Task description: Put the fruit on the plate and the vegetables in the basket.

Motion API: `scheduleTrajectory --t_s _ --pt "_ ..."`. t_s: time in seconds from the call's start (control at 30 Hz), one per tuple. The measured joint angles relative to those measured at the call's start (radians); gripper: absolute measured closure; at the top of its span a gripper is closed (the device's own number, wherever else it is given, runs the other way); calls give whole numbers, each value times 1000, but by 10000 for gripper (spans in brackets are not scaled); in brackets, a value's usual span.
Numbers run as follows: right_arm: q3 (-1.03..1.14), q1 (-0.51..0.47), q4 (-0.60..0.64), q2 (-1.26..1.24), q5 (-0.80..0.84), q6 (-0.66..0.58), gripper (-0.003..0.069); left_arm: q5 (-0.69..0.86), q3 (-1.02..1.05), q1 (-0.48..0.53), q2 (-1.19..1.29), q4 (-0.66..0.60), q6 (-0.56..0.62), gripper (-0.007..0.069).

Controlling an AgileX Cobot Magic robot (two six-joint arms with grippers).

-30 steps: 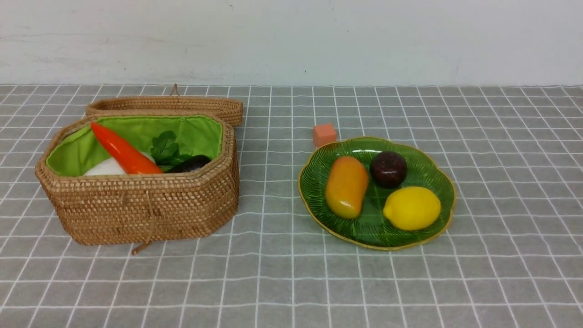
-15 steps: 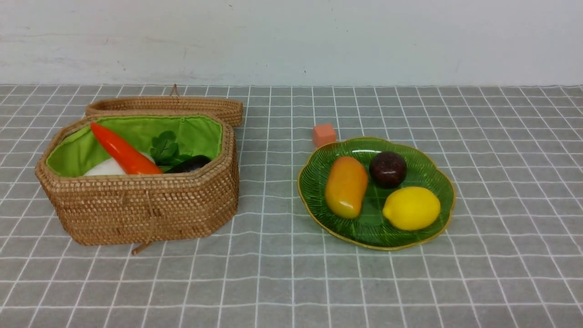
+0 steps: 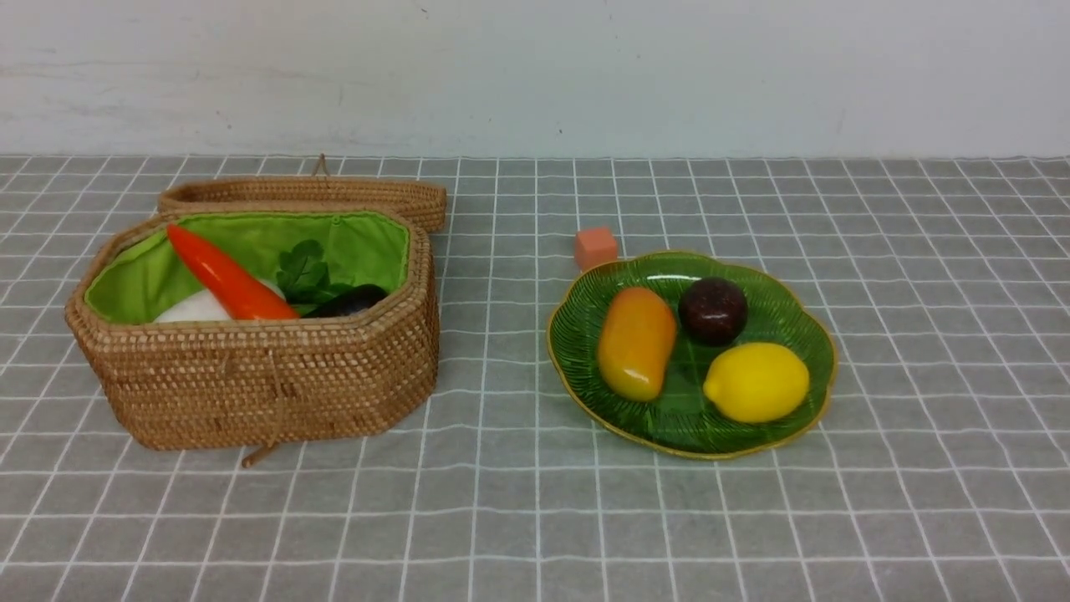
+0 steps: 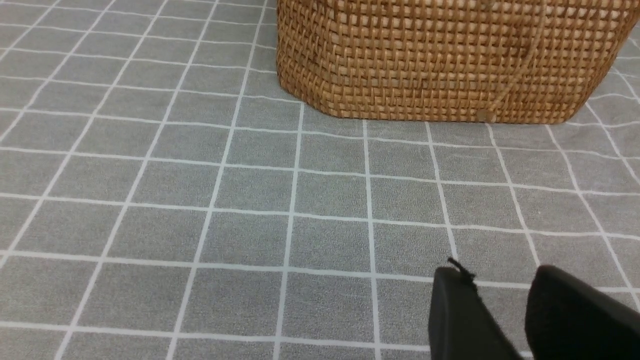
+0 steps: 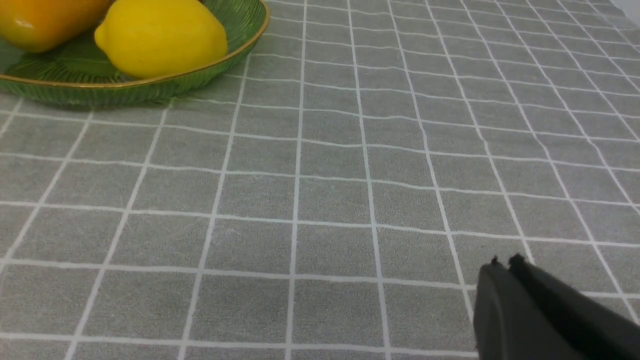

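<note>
Surface: grey cloth with a white grid is lying under everything, a pale wall standing behind it.
Basket: sitting at the left of the front frame, its lid lying folded back behind it.
Vegetables: carrot, radish, leafy piece and eggplant are all resting inside the green lining.
Plate: sitting right of centre, well apart from the basket.
Fruit: mango, lemon and maroon fruit are lying on the plate.
Cube: small orange-pink block is sitting just behind the plate's rim.
Left claw: hovering low over bare cloth near the basket wall, parted slightly and grasping nothing.
Right claw: hovering over bare cloth away from the plate, clenched and empty.
Progress: sorting is looking finished; nothing seems to be waiting for a move.
</note>
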Motion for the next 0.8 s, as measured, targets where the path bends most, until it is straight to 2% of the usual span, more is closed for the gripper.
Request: scheduleTrajectory --t_s 0.8 --pt "0 0 -1 0 0 0 635 0 0 0 0 0 0 389"
